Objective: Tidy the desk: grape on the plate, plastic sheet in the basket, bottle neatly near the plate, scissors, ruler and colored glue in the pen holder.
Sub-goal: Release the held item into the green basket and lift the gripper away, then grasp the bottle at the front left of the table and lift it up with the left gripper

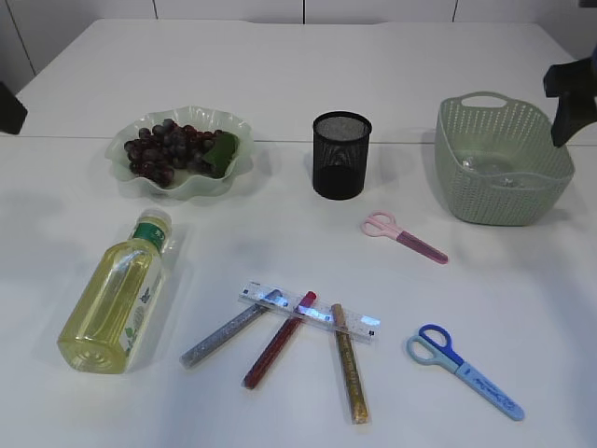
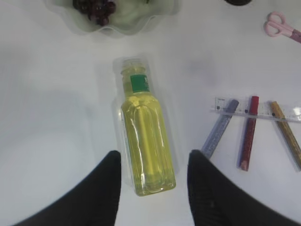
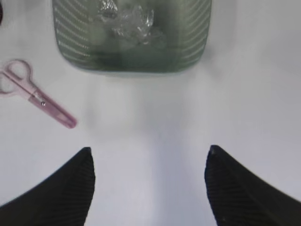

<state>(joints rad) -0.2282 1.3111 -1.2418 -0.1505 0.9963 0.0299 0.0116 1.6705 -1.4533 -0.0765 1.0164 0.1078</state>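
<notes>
The bottle (image 1: 117,294) of yellow liquid lies on its side at the front left, cap toward the plate (image 1: 235,123), which holds the grape bunch (image 1: 166,149). High above the bottle's base hangs my left gripper (image 2: 155,159), open and touching nothing. The crumpled plastic sheet (image 3: 124,19) rests inside the green basket (image 3: 188,47). My right gripper (image 3: 150,151) is open and empty over bare table in front of the basket. The ruler (image 1: 308,311) lies across three glue sticks: silver (image 1: 224,336), red (image 1: 278,340), gold (image 1: 350,375). Pink scissors (image 1: 403,236) and blue scissors (image 1: 462,369) lie flat. The black mesh pen holder (image 1: 341,154) stands mid-table.
The right arm's dark end (image 1: 571,93) hangs at the far right above the basket (image 1: 485,98). A dark shape (image 1: 9,107) shows at the left edge. Bare white table lies between the bottle and the glue sticks, and behind the plate.
</notes>
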